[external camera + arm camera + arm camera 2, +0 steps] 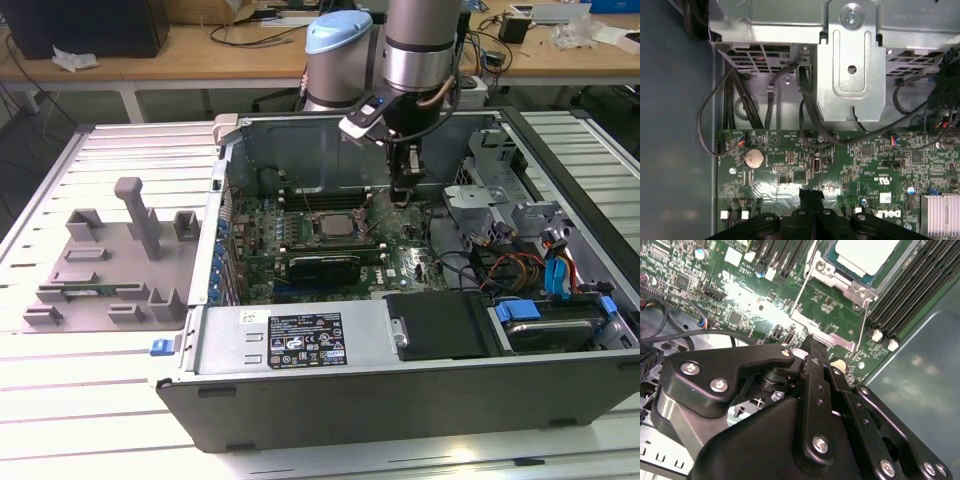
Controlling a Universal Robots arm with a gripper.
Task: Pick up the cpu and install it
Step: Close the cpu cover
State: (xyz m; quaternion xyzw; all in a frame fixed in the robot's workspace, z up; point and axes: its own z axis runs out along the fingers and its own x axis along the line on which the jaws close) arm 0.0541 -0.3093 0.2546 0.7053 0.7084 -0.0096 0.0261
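Exterior view: computer case [400,400], open, holds motherboard [400,265]; cpu [336,223] lies seated in socket frame [313,226]; gripper [404,196] hangs just beside it. Second wrist view: jaws clenched, nothing seen between them, close to that frame; you risk scraping its bracket or the board if you descend. First wrist view: fingertips [807,195] low above board components

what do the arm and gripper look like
The arm is a silver-grey metal tube with a pale blue cap on one joint and a black cable looped at the wrist. The gripper is black, built of flat linkage bars joined by silver screws.
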